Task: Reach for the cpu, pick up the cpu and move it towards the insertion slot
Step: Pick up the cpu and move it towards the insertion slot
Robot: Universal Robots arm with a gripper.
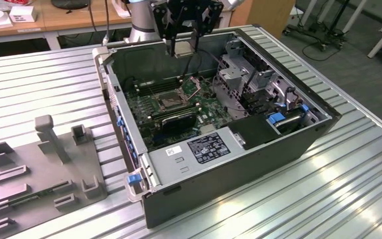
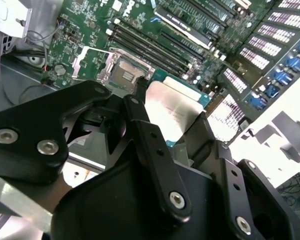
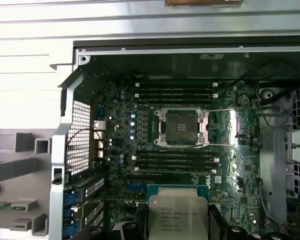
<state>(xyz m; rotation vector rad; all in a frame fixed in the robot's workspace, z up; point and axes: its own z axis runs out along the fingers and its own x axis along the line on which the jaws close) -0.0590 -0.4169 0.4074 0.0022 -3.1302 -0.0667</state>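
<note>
- Gripper (image 1: 184, 49): black, two-fingered, closed on the cpu (image 1: 185, 46); poised above the open computer case (image 1: 324, 134), over its rear wall in the exterior view.
- Fingers (image 2: 155, 145): black linkage bars, seen in the second wrist view flanking the chip and touching its opposite edges.
- Cpu: flat square chip, pale silvery face with a green rim, clear of the motherboard (image 1: 177, 107); also seen in the second wrist view (image 2: 172, 107) and the first wrist view (image 3: 178, 217).
- Insertion slot (image 1: 167, 101): square socket with dark centre and silvery metal frame, on the motherboard inside the case; lower than the cpu and well apart from it. In the first wrist view (image 3: 181, 127), bracket levers spread to the right; also in the second wrist view (image 2: 124, 75).
- Memory slots (image 3: 175, 92): long narrow black rows on two sides of the insertion slot.
- Motherboard: green, lying on the floor of the case.
- Computer case: dark tower lying on its side, side panel off, resting on the table (image 1: 350, 189).
- Blue latches (image 1: 275, 119): inside the case, toward the exterior view's right of the insertion slot.
- Fixture plate (image 1: 42, 174): grey plastic, with upright blocks; on the table beside the case, toward the exterior view's left.
- Table: ribbed silvery metal slats.
</note>
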